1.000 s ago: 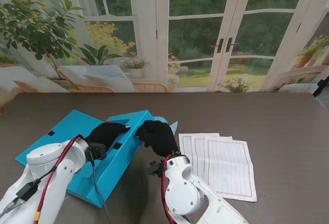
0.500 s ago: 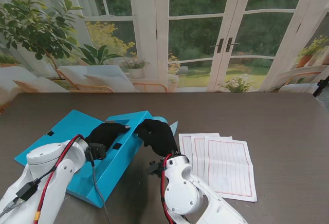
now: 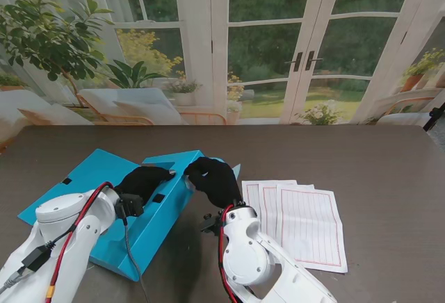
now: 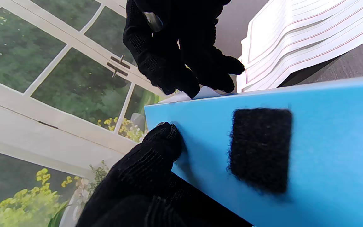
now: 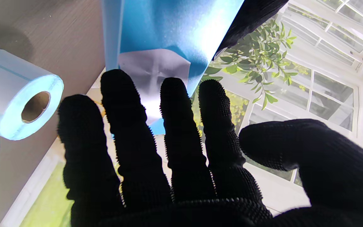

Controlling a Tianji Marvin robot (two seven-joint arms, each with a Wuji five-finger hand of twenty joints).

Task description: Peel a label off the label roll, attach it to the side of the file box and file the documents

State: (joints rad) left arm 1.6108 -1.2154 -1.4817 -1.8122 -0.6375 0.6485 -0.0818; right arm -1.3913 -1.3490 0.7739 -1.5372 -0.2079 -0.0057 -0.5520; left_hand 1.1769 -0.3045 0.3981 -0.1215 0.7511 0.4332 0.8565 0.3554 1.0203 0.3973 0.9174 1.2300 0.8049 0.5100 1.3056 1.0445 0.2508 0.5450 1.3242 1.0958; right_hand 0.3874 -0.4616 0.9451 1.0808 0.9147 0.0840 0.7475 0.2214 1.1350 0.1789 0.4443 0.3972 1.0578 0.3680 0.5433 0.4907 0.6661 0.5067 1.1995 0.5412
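The blue file box (image 3: 132,209) lies opened flat on the counter (image 3: 375,164), nothing filed in it — the documents (image 3: 306,223) sit just right of it. The right hand (image 3: 212,181) presses spread fingers (image 5: 128,104) on a white label (image 5: 154,69) at the box's edge, grasping nothing. The left hand (image 3: 142,181) braces the box, fingers loose. The label roll (image 5: 14,94) lies beside it.

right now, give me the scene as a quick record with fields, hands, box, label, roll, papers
left hand: on the file box, one fingertip against its edge
right hand: fingers spread on the label, holding nothing
label: white, wrinkled, on the box's blue side
roll: lying on the table beside the box
papers: fanned flat on the table, right of the box, not filed
velcro patch: black, on the box
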